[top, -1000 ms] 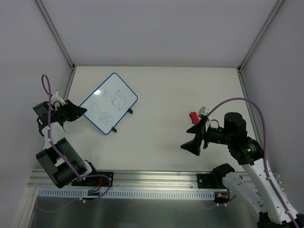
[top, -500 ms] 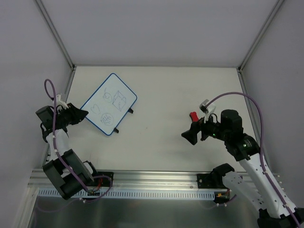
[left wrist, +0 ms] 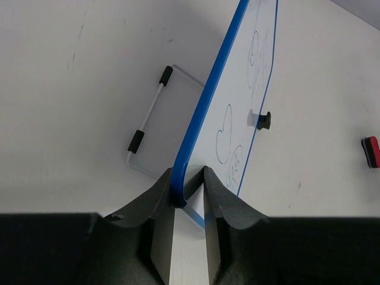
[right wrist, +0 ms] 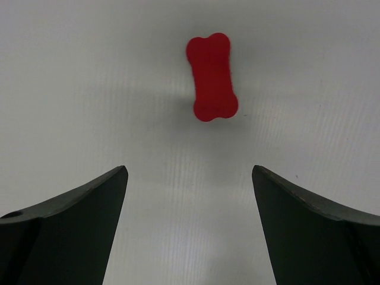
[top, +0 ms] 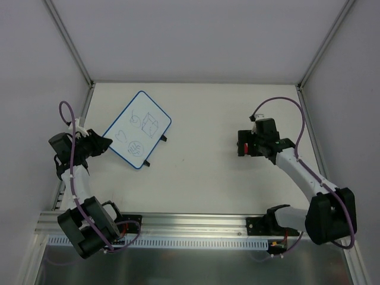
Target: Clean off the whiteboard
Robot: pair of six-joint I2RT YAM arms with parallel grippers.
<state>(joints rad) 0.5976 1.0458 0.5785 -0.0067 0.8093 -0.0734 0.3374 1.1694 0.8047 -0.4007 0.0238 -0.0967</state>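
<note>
While left fingers [left wrist: 155, 222] on whiteboard [left wrist: 261, 77], right fingers [right wrist: 65, 222] newly over eraser [right wrist: 212, 77]

L gripper [left wrist: 189, 181] pinches whiteboard [left wrist: 243, 89] blue rim at corner; red eraser [left wrist: 371, 151] far rt

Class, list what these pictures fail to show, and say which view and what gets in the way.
1. Top view: red eraser mostly hidden by the right claw.
2. Left wrist view: doodles on the whiteboard too edge-on to read; far end cut off by the top edge.
</note>
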